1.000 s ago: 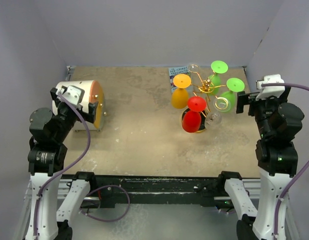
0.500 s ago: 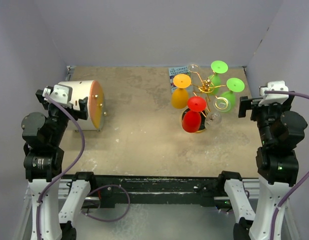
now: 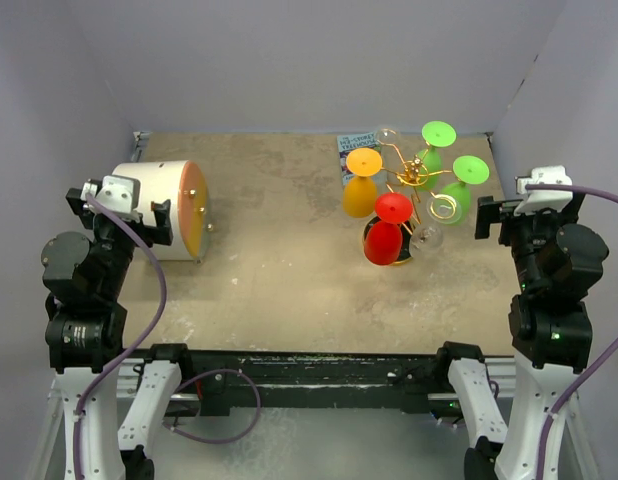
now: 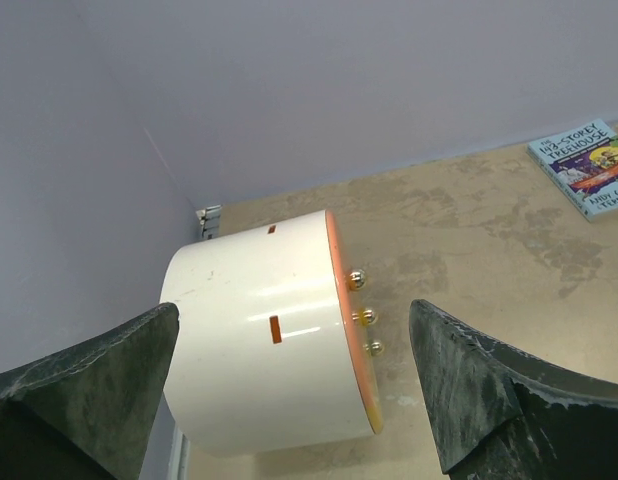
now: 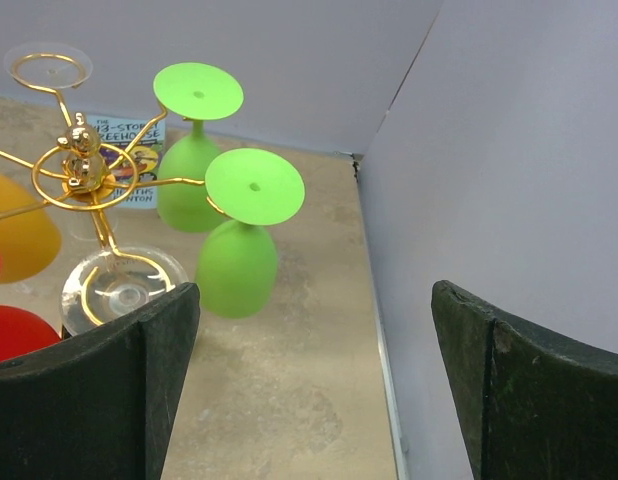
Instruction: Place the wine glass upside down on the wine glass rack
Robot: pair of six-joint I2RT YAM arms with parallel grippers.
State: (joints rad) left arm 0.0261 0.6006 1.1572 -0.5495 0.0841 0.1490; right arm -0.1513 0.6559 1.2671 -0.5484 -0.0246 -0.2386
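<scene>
The wine glass rack (image 3: 413,178) stood on the tan table (image 3: 289,260), its gold wire arms spreading from a central hub, and glasses hung from it foot up and bowl down. An orange glass (image 3: 361,186) hung on the rack's left side and a red glass (image 3: 389,230) on its near side. Two green glasses hung on the far right, one (image 3: 435,145) behind the other (image 3: 463,186). A clear glass (image 3: 428,238) hung low at the rack's near right, and the clear foot of another (image 3: 389,136) sat in a ring at its far side. Well to the left of the rack a white drum (image 4: 264,335) lay on its side. The drum's orange end, which carried three small gold knobs, faced the rack, and its inside was hidden. Just behind the rack a blue book (image 4: 589,165) lay flat, its cover reading "13-STOREY TREEHOUSE". The smaller print could not be made out. The left gripper (image 4: 294,310) was held above the table well to the rack's left, over the near side of the drum, its jaws wide apart with nothing between them. The right gripper (image 5: 316,290) was held near the rack's right side, next to the side wall, its jaws likewise spread wide and touching no glass.
</scene>
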